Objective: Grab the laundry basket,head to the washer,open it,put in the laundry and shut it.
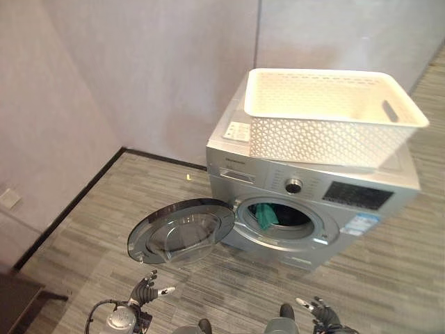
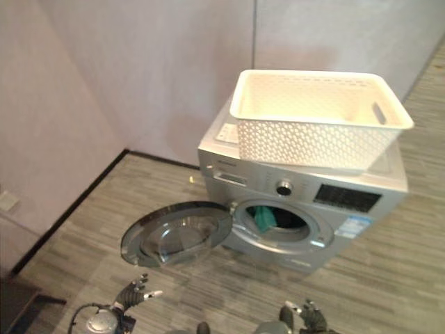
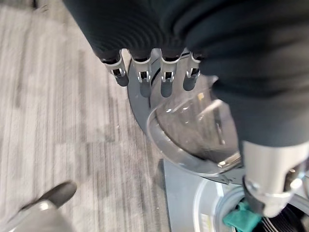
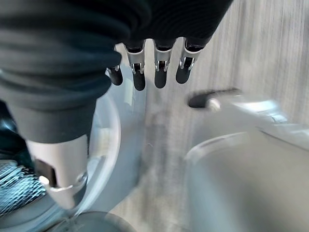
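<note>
Laundry (image 1: 265, 214), teal, lies inside the drum; white basket (image 1: 327, 115) sits on the washer (image 1: 313, 191). Door (image 1: 182, 231) hangs wide open, so shutting it remains. Left hand (image 1: 147, 290) and right hand (image 1: 316, 309) hover low, fingers relaxed, holding nothing.

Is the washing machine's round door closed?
No, the round door hangs wide open beside the washer, and teal laundry shows inside the drum.

No print can be read: the washer (image 1: 313, 202) bears a dark panel (image 1: 357, 195), a blue sticker (image 1: 359, 226) and a pale card (image 1: 237, 131), all illegible.
</note>
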Robot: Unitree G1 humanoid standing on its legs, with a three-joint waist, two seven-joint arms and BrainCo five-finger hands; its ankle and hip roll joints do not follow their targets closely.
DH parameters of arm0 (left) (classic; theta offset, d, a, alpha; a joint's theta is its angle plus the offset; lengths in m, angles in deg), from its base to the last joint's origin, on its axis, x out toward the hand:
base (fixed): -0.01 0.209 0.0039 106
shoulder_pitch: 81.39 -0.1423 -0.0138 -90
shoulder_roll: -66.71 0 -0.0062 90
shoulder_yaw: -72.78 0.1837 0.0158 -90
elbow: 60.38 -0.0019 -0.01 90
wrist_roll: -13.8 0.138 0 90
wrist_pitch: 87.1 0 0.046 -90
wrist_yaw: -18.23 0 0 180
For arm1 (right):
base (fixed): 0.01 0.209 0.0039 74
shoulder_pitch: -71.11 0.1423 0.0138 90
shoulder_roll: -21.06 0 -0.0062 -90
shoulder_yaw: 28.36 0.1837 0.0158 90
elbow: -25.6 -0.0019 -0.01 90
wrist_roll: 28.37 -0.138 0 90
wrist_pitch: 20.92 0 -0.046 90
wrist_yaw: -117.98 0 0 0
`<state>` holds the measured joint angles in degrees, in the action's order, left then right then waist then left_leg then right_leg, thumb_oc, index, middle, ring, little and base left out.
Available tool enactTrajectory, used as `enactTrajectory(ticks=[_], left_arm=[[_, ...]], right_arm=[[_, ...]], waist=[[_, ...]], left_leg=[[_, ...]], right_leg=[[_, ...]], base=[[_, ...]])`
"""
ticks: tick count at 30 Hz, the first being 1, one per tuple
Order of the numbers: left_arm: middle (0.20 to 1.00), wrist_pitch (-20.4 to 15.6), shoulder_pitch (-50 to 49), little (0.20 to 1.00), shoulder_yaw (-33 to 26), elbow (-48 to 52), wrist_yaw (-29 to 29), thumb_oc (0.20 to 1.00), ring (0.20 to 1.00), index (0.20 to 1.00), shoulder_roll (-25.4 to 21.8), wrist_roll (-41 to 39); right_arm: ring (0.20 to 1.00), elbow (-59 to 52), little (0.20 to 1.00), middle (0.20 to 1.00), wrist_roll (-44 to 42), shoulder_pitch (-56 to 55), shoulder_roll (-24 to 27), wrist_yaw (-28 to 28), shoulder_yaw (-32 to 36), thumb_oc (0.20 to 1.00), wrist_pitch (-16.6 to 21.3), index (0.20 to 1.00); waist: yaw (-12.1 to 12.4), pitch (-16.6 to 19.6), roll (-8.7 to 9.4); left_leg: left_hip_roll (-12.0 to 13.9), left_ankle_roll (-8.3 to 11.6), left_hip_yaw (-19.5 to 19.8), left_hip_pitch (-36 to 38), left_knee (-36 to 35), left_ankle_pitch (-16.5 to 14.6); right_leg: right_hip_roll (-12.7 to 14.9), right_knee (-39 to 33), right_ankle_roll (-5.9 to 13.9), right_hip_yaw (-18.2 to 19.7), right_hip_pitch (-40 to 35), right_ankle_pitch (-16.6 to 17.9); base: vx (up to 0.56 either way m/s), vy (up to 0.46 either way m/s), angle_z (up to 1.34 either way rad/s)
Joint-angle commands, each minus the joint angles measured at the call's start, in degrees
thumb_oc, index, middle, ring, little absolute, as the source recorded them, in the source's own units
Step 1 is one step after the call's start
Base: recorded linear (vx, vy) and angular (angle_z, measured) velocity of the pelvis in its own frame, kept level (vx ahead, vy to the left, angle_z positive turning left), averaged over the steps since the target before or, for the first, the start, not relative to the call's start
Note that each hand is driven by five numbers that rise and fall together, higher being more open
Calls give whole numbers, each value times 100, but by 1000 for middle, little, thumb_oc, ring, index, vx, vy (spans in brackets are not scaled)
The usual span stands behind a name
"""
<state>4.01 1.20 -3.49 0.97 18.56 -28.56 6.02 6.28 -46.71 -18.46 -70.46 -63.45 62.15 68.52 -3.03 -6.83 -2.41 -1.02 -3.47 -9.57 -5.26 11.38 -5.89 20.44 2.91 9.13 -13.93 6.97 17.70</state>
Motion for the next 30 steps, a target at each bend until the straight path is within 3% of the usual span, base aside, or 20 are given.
enactTrajectory(ticks=[1, 4, 7, 10, 14, 15, 21, 23, 24, 27, 28, 30], left_arm=[[1000, -218, 48, 1000, -342, 821, -45, 1000, 1000, 1000, -134, 343], [1000, -199, -147, 1000, -793, 1384, -164, 1000, 1000, 1000, -168, 455], [1000, -290, -246, 1000, -1166, 1760, -336, 1000, 1000, 1000, -167, 616], [1000, -377, -212, 1000, -1449, 1831, -518, 1000, 1000, 1000, -248, 716], [1000, -406, 295, 1000, -1744, 1479, -986, 1000, 1000, 1000, -664, 1237], [1000, -298, 857, 1000, -1731, 1082, -1243, 1000, 1000, 1000, -962, 1547], [1000, -58, 2069, 1000, -1620, 166, -1486, 1000, 1000, 1000, -1400, 1464], [1000, 126, 3132, 1000, -1302, -841, -1816, 1000, 1000, 1000, -1664, 1525], [1000, 114, 3168, 1000, -1281, -869, -1823, 1000, 1000, 1000, -1667, 1518], [1000, 294, 4520, 1000, -625, -2340, -1869, 1000, 1000, 1000, -1980, 1479], [1000, 322, 5610, 1000, -112, -3609, -1841, 1000, 1000, 1000, -2303, 1340], [1000, 307, 5917, 1000, 67, -3901, -1810, 1000, 1000, 1000, -2396, 1290]], right_arm=[[1000, 62, 1000, 1000, 100, 99, 323, -78, 112, 1000, 202, 1000], [1000, 427, 1000, 1000, 275, 146, 233, -91, 42, 1000, 176, 1000], [1000, 417, 1000, 1000, 425, 81, 106, -75, -133, 1000, 141, 1000], [1000, 266, 1000, 1000, 525, 16, -16, -6, -338, 1000, 124, 1000], [1000, 39, 1000, 1000, 783, -183, -188, 169, -741, 1000, 136, 1000], [1000, -148, 1000, 1000, 958, -274, -205, 231, -962, 1000, 152, 1000], [1000, -360, 1000, 1000, 1166, -444, -112, 321, -1212, 1000, 63, 1000], [1000, -667, 1000, 1000, 1277, -521, -30, 349, -1492, 1000, 49, 1000], [1000, -670, 1000, 1000, 1277, -513, -36, 349, -1480, 1000, 46, 1000], [1000, -933, 1000, 1000, 1256, -400, 84, 280, -1635, 1000, 56, 1000], [1000, -1190, 1000, 1000, 1069, -237, 194, 260, -1810, 1000, 133, 1000], [1000, -1256, 1000, 1000, 1012, -205, 202, 260, -1875, 1000, 154, 1000]], waist=[[278, -243, -173], [696, 49, -75], [905, 225, 72], [933, 292, 125], [807, 406, 270], [710, 420, 322], [522, 469, 391], [394, 435, 460], [400, 435, 467], [289, 247, 535], [195, -48, 638], [190, -133, 697]], left_leg=[[131, 116, 561, 773, -1102, 42], [65, 88, 341, 725, -1291, 231], [40, 161, 147, 747, -1441, 265], [142, 243, -1, 760, -1509, 323], [348, 443, -133, 775, -1636, 462], [453, 554, -149, 750, -1638, 530], [593, 698, -189, 654, -1638, 641], [652, 734, -239, 657, -1638, 638], [647, 729, -237, 634, -1638, 660], [684, 735, -236, 502, -1638, 738], [733, 734, -271, 302, -1638, 802], [756, 734, -292, 231, -1638, 834]], right_leg=[[-211, 891, 195, -446, 27, -1305], [-448, 934, 119, -825, -578, -1780], [-400, 446, 199, -973, -970, -1734], [-402, 3, 241, -974, -1077, -1618], [-540, -462, 243, -780, -1223, -1515], [-648, -593, 245, -791, -1304, -1571], [-762, -772, 240, -958, -1357, -1580], [-809, -778, 253, -958, -1338, -1576], [-805, -784, 249, -961, -1320, -1558], [-838, -740, 245, -919, -1162, -1519], [-861, -628, 249, -823, -853, -1483], [-858, -589, 248, -794, -747, -1464]], base=[[-123, 127, -10], [-31, 29, -21], [-11, -84, -50], [1, -137, -39], [47, -181, -65], [24, -146, -12], [33, -78, -1], [28, -43, 0], [7, -34, 4], [-108, -4, 0], [-216, 12, -3], [-135, 12, -7]])
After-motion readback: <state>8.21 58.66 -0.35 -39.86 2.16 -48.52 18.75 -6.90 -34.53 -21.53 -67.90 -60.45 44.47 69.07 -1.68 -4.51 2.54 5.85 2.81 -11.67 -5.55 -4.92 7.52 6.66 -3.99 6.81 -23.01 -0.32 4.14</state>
